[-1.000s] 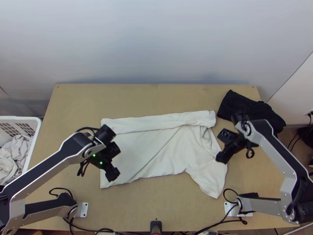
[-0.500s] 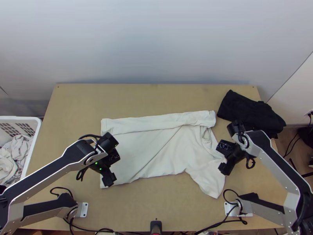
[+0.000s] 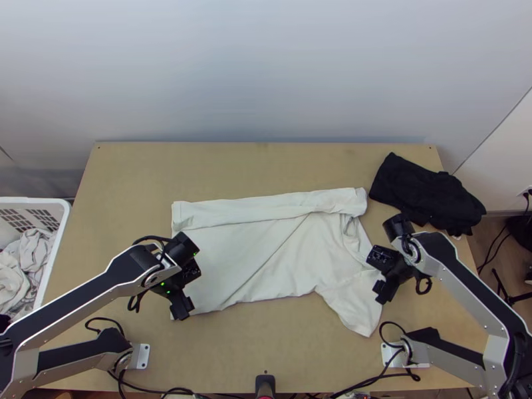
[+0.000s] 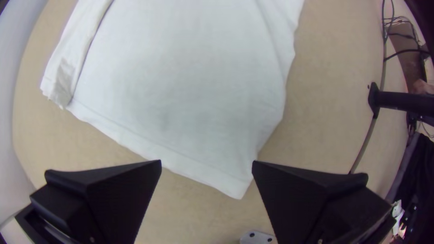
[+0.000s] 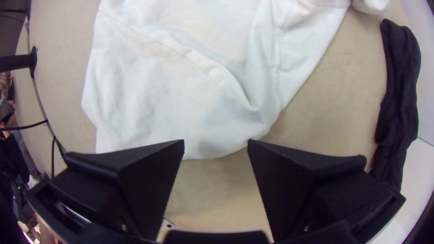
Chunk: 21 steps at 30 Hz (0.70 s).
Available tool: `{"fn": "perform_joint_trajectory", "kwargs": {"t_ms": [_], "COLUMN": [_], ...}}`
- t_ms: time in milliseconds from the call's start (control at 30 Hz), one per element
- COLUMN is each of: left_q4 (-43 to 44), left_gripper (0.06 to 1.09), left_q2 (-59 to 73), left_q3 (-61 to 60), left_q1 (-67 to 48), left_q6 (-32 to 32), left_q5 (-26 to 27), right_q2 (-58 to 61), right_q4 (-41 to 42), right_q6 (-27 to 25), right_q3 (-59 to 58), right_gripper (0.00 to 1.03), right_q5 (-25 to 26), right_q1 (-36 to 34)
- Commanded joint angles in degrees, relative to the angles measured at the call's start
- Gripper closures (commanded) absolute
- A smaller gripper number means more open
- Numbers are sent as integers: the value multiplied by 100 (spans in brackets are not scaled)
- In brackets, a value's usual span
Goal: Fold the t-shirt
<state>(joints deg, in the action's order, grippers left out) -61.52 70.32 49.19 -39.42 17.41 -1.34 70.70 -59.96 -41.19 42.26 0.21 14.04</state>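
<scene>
White cloth — the t-shirt (image 3: 266, 253), far edge folded in — lies between both grippers' wide-apart fingers (image 4: 122, 194), probably placed to grasp its near corners.

left claw (image 3: 185, 290) drawn back, right claw (image 3: 380, 274) too

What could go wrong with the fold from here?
The left gripper, open around the t-shirt's near-left corner, might pinch too little hem and drop it.
The flap jutting out beneath the right gripper could fold in crooked.
Loose wrinkles beside the flap may get trapped as creases.
</scene>
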Motion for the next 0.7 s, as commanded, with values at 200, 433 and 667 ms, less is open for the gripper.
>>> {"fn": "perform_joint_trajectory", "kwargs": {"t_ms": [200,433,667], "left_q4": [289,316,140], "left_gripper": [15,18,16], "left_q2": [-19,-98,-221], "left_q3": [-313,-366,-445], "left_q1": [40,40,-242], "left_q6": [-133,-150,-220], "left_q5": [-103,-94,3], "right_q2": [173,190,304], "right_q4": [512,705,855], "right_q6": [50,76,137], "right_q3": [-491,-561,-579], "right_gripper": [48,62,62], "right_q5": [23,23,23], "right_q1": [-33,-60,-68]}}
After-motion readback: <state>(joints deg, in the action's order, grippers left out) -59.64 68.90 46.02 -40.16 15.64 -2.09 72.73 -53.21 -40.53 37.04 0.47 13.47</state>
